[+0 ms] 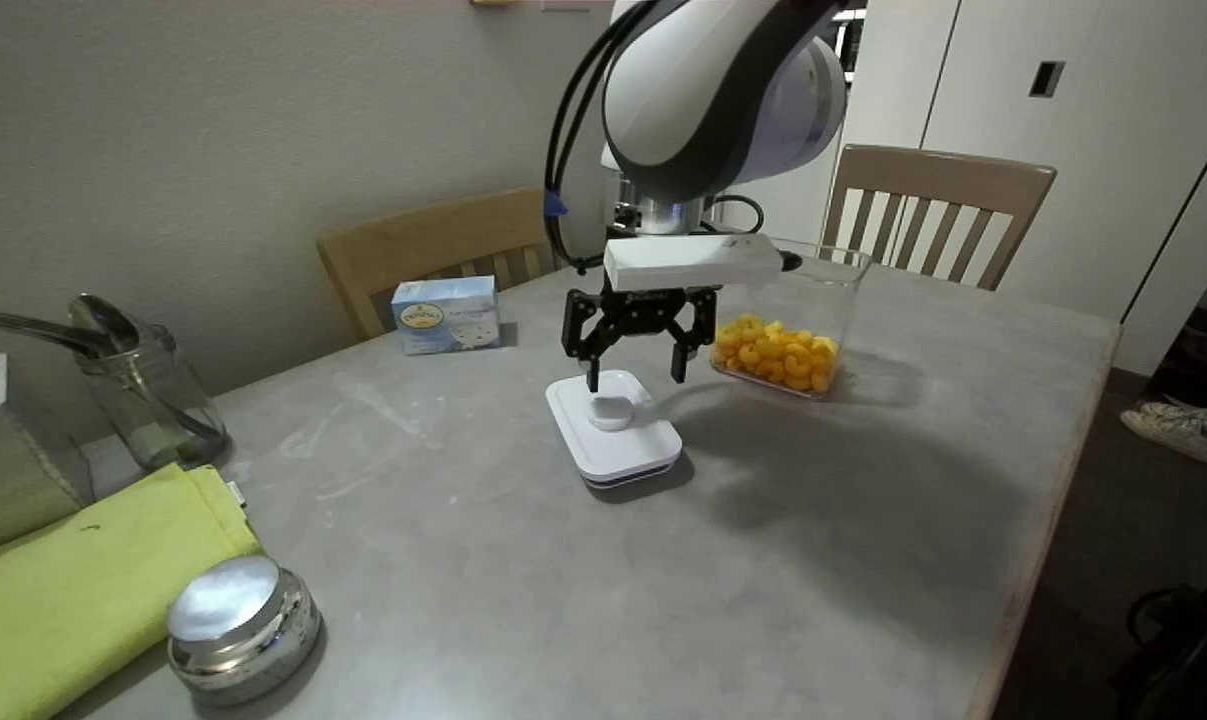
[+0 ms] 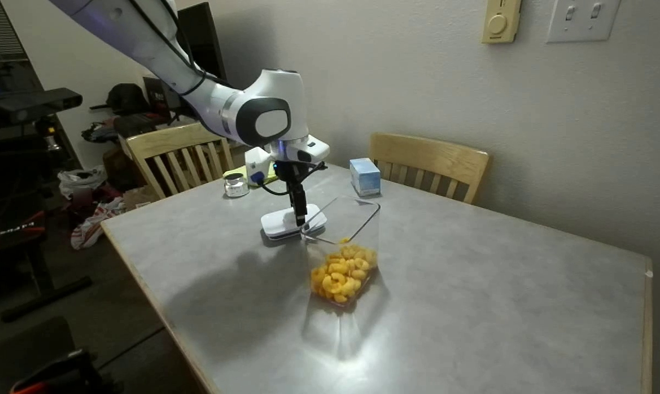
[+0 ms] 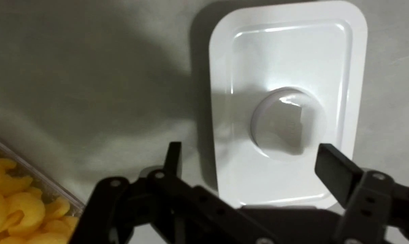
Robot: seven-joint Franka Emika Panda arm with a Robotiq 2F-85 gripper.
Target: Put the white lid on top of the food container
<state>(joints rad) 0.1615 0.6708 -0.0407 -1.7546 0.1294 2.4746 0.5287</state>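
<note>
The white lid [image 1: 618, 455] lies flat on the table with its round raised centre facing up. Above it my gripper [image 1: 636, 382] points down with its fingers spread and nothing held between them. In the wrist view the lid [image 3: 289, 57] fills much of the picture; one finger [image 3: 336, 171] is over its right part, the opposite finger past its left edge. The clear food container [image 1: 818, 300] stands upright beside the lid, open at the top, with yellow-orange pieces in its lower part. Only a corner of it shows in the wrist view. My gripper [image 2: 301, 223] also appears over the lid in an exterior view.
A blue-and-white box [image 1: 448, 316] stands near the wall-side table edge. Further along are a glass jar with cutlery [image 1: 163, 390], a yellow cloth [image 1: 93, 580] and a shiny round metal tin [image 1: 243, 630]. Wooden chairs [image 2: 431, 158] stand against the table.
</note>
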